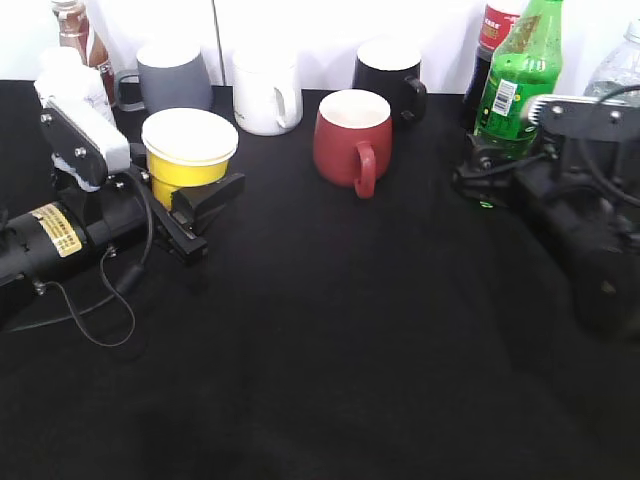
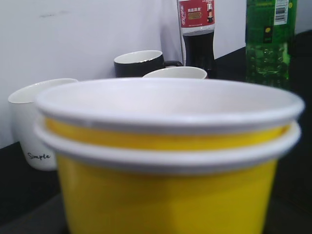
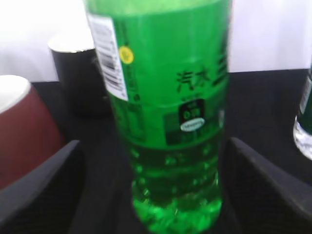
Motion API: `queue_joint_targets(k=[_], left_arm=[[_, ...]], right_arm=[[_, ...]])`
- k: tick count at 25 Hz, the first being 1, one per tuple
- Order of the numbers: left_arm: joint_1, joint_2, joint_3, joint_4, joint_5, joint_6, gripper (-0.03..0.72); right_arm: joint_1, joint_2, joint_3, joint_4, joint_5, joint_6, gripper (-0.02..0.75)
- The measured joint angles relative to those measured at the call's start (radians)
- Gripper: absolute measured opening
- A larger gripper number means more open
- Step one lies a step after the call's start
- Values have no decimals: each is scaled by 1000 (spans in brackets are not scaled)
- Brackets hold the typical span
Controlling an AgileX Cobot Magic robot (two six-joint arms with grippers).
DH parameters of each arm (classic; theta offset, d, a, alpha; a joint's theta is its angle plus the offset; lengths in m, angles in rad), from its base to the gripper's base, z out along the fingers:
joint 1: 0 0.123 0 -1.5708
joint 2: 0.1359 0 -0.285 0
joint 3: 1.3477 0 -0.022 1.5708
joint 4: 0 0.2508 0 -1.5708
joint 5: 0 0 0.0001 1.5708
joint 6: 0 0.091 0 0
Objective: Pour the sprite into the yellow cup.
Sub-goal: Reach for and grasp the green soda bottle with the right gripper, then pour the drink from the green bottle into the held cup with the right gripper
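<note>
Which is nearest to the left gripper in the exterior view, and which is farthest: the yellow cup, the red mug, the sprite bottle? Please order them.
1. The yellow cup: right at the left gripper, at the left side of the table.
2. The red mug: near the middle, to the right of the cup.
3. The sprite bottle: far right, by the right gripper.

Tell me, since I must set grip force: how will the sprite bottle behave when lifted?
The sprite is tall and narrow, so a low grip may let it tip. Its smooth plastic wall probably flexes and could slip. Green liquid shows low down, so it likely has some weight.
</note>
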Motion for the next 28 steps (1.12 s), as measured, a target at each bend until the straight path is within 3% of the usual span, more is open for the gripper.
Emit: queue_joint_targets(k=[3,17,23,26,28], left_arm=[[0,0,0,0,0,0,445],[0,0,0,0,0,0,445],[0,0,0,3,0,0,445],[0,0,0,4,0,0,445],[0,0,0,24,0,0,445]], right_arm=[[-5,8,-44,42,-1,-44,671],[-59,172,-186,-45,-44,-19,643],[-61,220,-217,-59,-99,-20,454],[-61,216,-198,-83,-108,-31,439],[-61,158,-123,-166,-92,-33,438]])
